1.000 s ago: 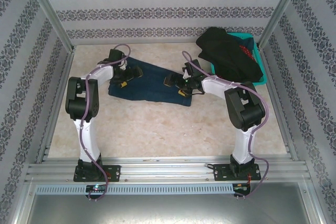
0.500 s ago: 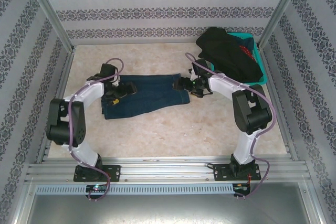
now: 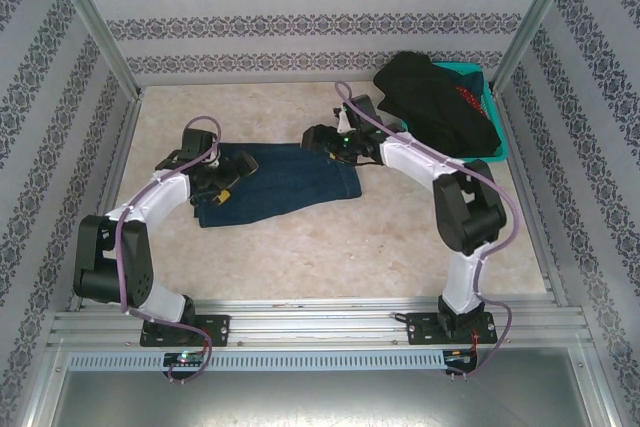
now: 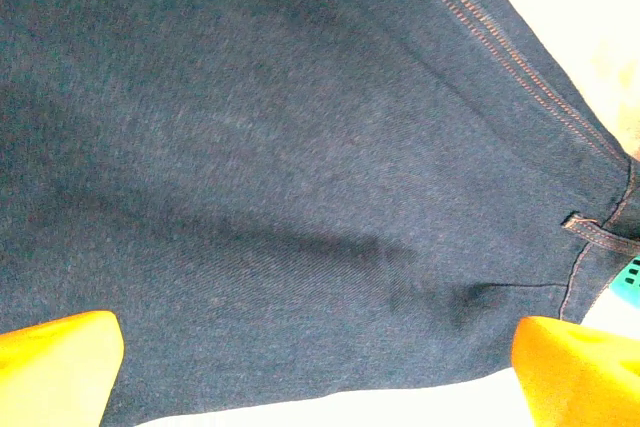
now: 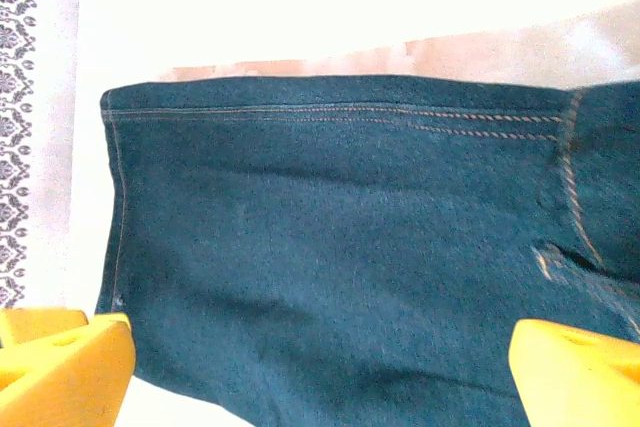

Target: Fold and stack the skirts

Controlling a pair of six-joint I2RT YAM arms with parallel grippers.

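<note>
Right end effector (image 3: 314, 138) farther left

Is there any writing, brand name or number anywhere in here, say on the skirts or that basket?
None can be read.
The denim skirt shows only stitching, no label.
The teal basket shows no lettering that I can make out.
The walls carry an ornamental pattern, not words.

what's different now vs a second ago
The denim skirt slid toward the left arm's side and nearer the bases, then settled. The left pincer drew back with it over the skirt's left end. The right pincer swung from the skirt's right edge to its far edge. Both stayed open, holding nothing. The black skirt and basket did not move.
</note>
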